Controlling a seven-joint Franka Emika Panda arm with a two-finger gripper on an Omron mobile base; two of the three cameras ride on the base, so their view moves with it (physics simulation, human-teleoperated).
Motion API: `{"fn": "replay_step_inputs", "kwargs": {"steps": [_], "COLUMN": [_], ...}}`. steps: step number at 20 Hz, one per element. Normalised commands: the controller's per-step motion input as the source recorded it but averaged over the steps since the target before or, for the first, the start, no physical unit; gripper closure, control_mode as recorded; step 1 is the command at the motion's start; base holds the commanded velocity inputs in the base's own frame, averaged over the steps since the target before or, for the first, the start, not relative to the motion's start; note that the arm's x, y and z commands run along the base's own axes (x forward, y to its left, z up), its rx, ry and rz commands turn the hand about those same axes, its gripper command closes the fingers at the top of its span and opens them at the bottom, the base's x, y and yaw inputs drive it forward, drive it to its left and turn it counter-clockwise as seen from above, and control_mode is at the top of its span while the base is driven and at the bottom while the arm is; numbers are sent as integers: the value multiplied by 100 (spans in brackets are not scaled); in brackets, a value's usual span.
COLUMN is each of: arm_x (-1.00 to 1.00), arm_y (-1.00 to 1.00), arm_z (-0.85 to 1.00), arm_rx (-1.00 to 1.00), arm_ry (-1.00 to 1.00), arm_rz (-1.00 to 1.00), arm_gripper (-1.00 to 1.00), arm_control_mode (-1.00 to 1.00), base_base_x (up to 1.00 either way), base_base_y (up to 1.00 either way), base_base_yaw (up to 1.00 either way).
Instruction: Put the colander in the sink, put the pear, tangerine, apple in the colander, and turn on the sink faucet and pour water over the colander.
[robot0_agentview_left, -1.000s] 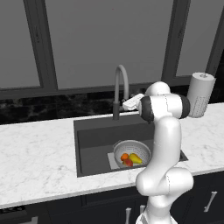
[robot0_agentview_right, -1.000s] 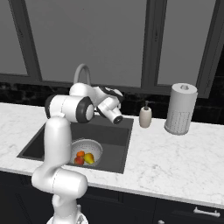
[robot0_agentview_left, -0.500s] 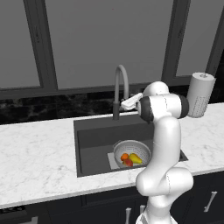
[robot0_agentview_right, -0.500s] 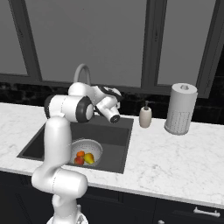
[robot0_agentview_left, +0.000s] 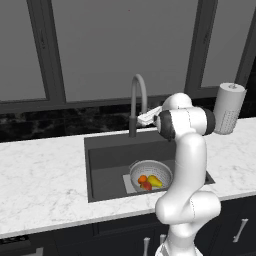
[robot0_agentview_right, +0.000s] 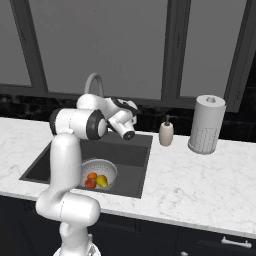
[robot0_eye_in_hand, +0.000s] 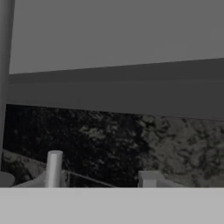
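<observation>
Near edge: colander (robot0_agentview_left: 150, 173) sits in sink (robot0_agentview_left: 107, 160), front right part. Inside it pear (robot0_agentview_left: 154, 181), tangerine (robot0_agentview_left: 143, 178) and apple (robot0_agentview_left: 146, 185), bunched together. Farther back my claw (robot0_agentview_left: 145, 119) is raised beside the sink faucet (robot0_agentview_left: 136, 102), near its base. Cannot tell how far my fingers stand apart, or whether they grip anything. Beyond: dark backsplash (robot0_eye_in_hand: 131, 140), window.

Left base view: from behind and left of the arm, facing forward and down over the counter (robot0_agentview_left: 45, 175) onto the sink (robot0_agentview_left: 107, 155). Right base view: the same sink (robot0_agentview_right: 135, 162) and counter, seen from behind and right. Hand view: close and low, facing the dark backsplash (robot0_eye_in_hand: 131, 140) below the window.
</observation>
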Motion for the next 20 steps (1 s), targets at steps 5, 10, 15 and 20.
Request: {"fn": "replay_step_inputs", "kwargs": {"steps": [5,10,15,20], "arm_x": [0,1,0,0], "arm_y": [-20,-40,-63,-68], "arm_z": [-2,0,0,0], "arm_rx": [0,0,0,0], "arm_ry": [0,0,4,10], "arm_rz": [-3,-4,0,0], "arm_gripper": [100,100,100,100], "arm_control_mode": [-100,-100,-100,-100], "base_base_x": [0,0,0,0], "base_base_y": [0,0,0,0], "base_base_yaw": [0,0,0,0]}}
